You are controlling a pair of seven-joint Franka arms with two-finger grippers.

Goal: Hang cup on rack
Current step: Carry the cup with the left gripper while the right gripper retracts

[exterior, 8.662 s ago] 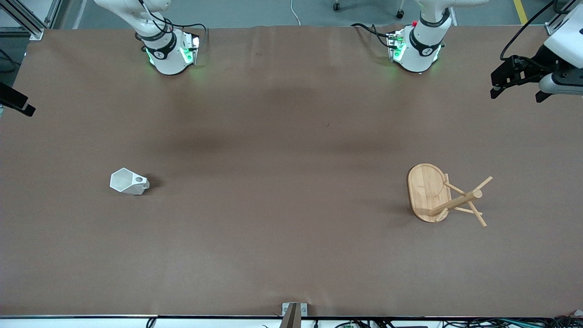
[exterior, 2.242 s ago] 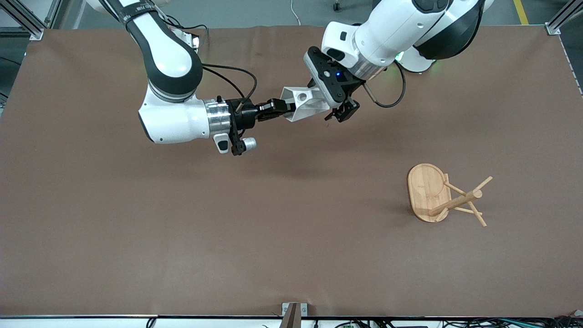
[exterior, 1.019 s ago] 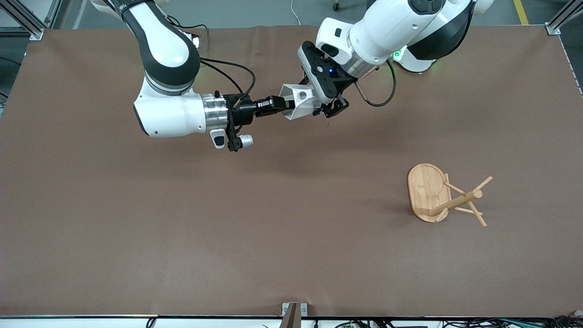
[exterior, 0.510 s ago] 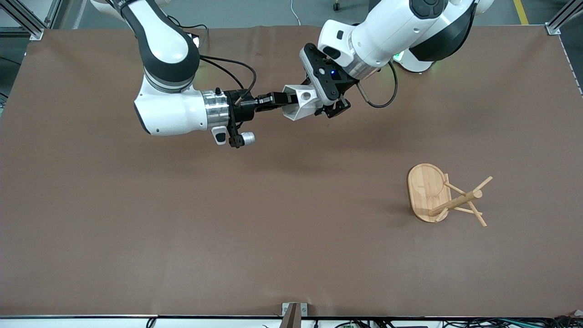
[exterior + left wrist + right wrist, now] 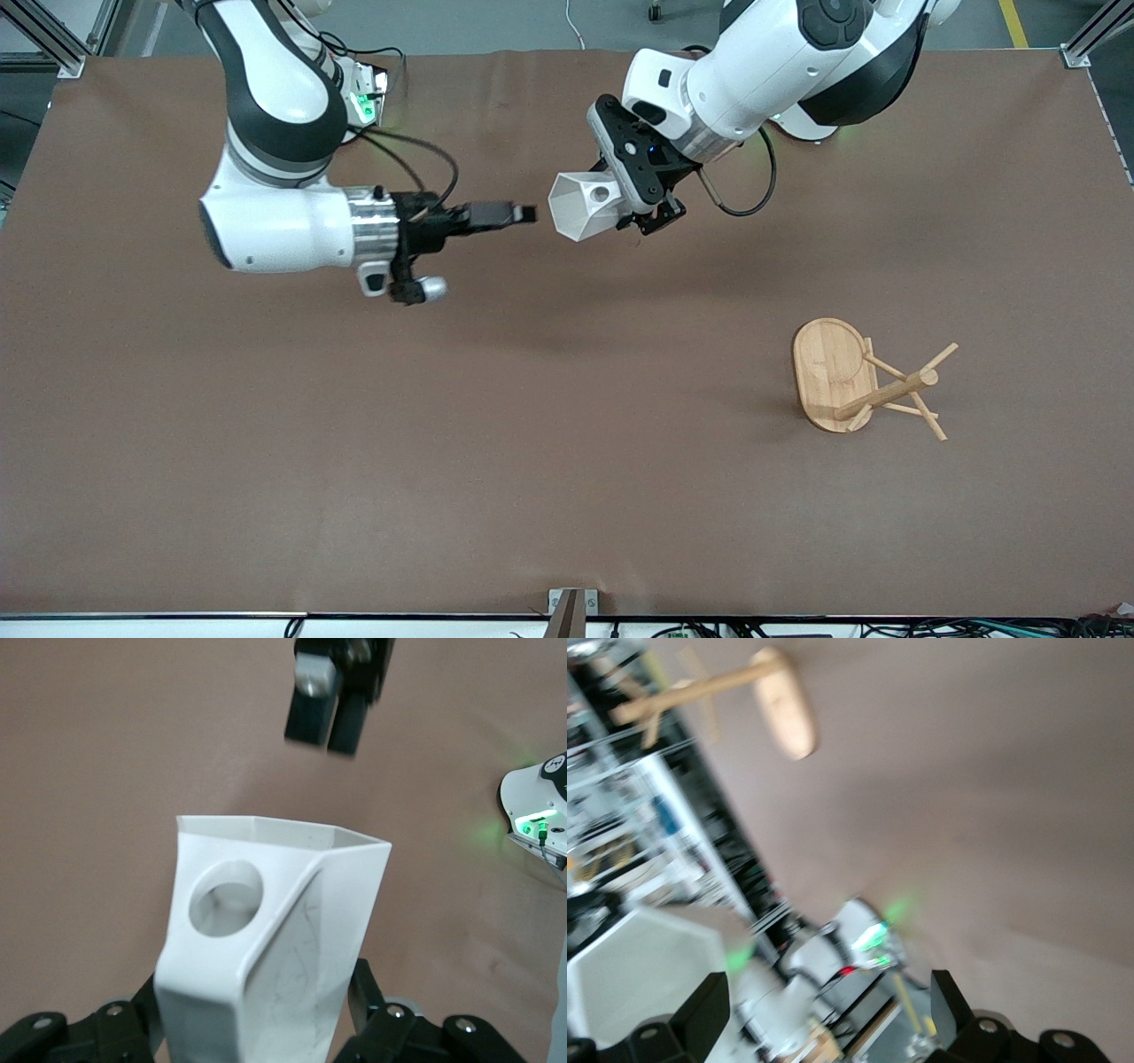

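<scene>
Your left end effector [image 5: 640, 215] grips the cup [image 5: 578, 205] above the tabletop [image 5: 567, 496], your released right end effector [image 5: 524, 213] at its nine o'clock

The cup [image 5: 266, 939] looks like matt white plastic, its flat facets marked with faint dark scuffs. The rack [image 5: 864, 381] is light, smooth wood with visible grain on its base. The tabletop [image 5: 532, 425] has a dull brown, cloth-like cover. Both arms wear glossy white shells with black joints.
</scene>
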